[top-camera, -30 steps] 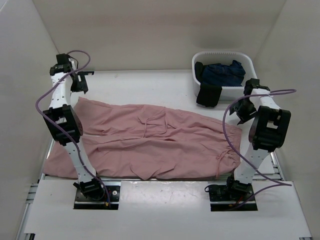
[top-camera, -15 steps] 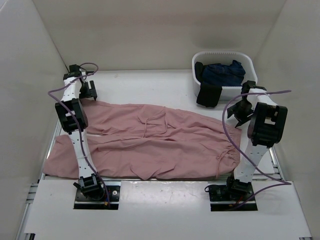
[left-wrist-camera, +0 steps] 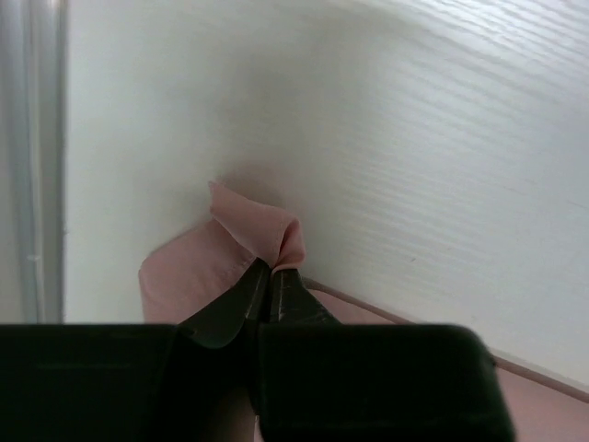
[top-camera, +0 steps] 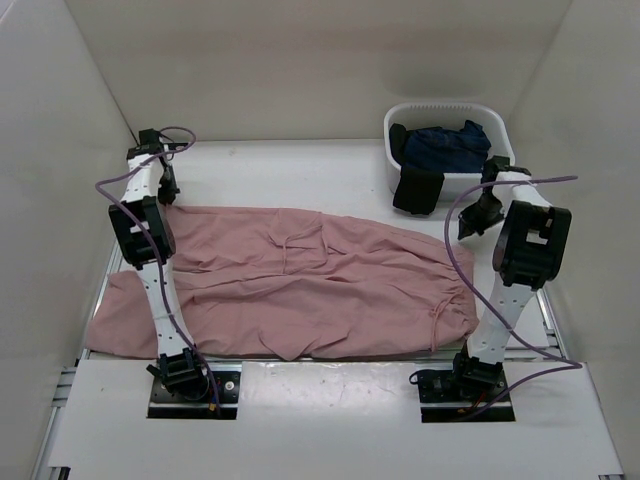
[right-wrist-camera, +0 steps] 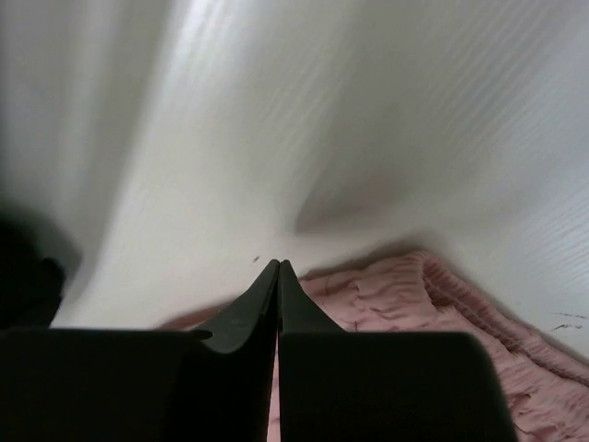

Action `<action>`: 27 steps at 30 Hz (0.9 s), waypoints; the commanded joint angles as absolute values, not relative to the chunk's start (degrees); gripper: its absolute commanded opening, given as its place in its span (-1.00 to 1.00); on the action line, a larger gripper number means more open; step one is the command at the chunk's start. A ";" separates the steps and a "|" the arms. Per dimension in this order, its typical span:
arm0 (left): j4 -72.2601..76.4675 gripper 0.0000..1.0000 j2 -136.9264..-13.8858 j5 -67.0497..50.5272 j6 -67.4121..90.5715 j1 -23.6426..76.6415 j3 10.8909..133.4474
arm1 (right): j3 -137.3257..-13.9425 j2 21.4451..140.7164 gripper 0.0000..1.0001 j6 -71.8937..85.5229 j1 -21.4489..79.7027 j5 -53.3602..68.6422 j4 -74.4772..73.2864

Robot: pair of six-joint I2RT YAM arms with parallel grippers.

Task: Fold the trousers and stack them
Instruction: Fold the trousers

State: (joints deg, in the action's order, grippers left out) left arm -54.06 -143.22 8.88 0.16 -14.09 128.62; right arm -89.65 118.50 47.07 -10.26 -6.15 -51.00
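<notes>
The dusty-pink trousers [top-camera: 300, 280] lie spread flat across the table, legs to the left and drawstring waist to the right. My left gripper [top-camera: 166, 190] is down at their far left corner. In the left wrist view it [left-wrist-camera: 272, 271] is shut on a small raised fold of the pink fabric [left-wrist-camera: 248, 226]. My right gripper [top-camera: 470, 226] is at the far right corner by the waist. In the right wrist view it [right-wrist-camera: 278, 265] is shut at the edge of the gathered waistband [right-wrist-camera: 414, 295], with the pink behind and beside the fingers.
A white basket [top-camera: 450, 112] stands at the back right, holding a dark navy garment [top-camera: 445, 148]; a black garment [top-camera: 417, 190] hangs over its front wall, close to my right gripper. White walls enclose the table on the left, back and right.
Both grippers have gone from open to shut. The left one came in from the back left corner and down onto the trousers' corner; the right one shifted slightly at the waist.
</notes>
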 commanded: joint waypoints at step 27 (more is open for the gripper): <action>-53.53 -0.71 -119.62 16.26 0.00 -14.15 110.82 | -80.51 114.96 -0.71 61.71 -5.80 -14.59 -44.64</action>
